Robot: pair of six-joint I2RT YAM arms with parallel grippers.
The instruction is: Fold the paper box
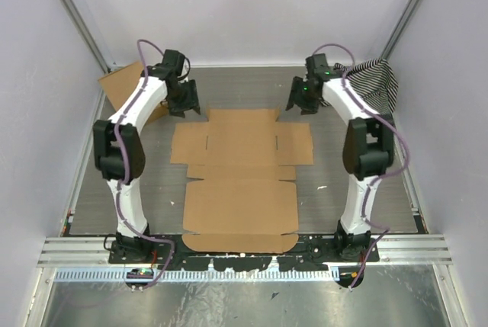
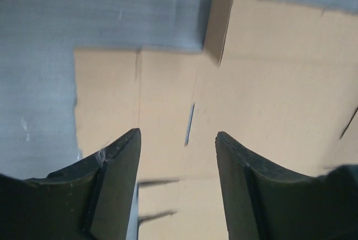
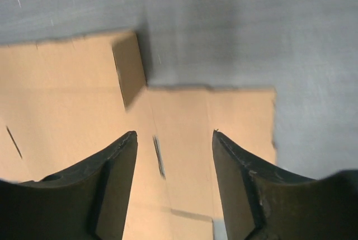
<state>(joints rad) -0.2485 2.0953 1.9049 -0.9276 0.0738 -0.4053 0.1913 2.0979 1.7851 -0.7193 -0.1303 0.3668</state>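
I've got one paper box lying flat and unfolded mid-tabletop, one smaller cardboard rectangle off in the far left corner behind my left arm, and one striped cloth in the far right corner behind my right arm, both apart from the box. Both arms hang over the box's far end, one above each side flap. The left jaws and the right jaws both stand apart, gripping nothing, only cardboard showing below the gap.
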